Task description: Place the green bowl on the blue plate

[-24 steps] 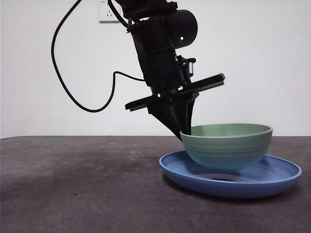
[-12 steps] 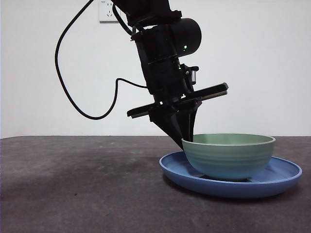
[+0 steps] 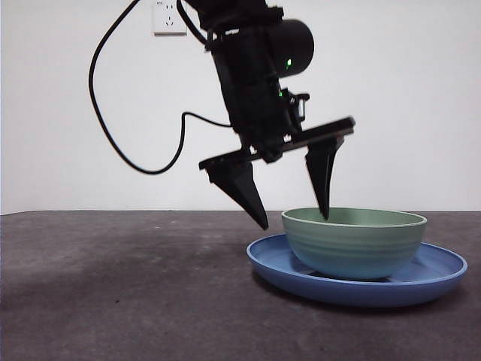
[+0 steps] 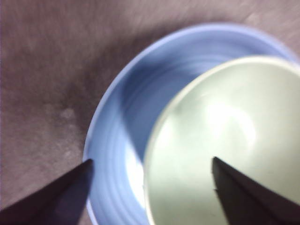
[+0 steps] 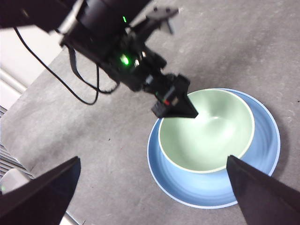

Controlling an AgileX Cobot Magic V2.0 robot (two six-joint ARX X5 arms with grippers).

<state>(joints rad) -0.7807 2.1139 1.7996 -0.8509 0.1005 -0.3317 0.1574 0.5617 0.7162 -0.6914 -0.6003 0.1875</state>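
Bowl seated on plate; left tool let go.

The green bowl [image 3: 354, 242] sits inside the blue plate [image 3: 443, 274], off-centre toward the plate's side nearest the arm, upright, on the dark worktop [image 3: 120, 301]. Placement looks done; what is left, by my reading, is to lift the arm clear. Left tool [image 3: 293, 218] hangs spread wide across the bowl's near wall: one jaw tip outside, over the plate's edge, the other just inside the rim, whether it touches the bowl cannot be told. Nothing gripped. Right tool [image 5: 154, 187] waits high above, jaws wide apart, empty, looking down on bowl and plate.
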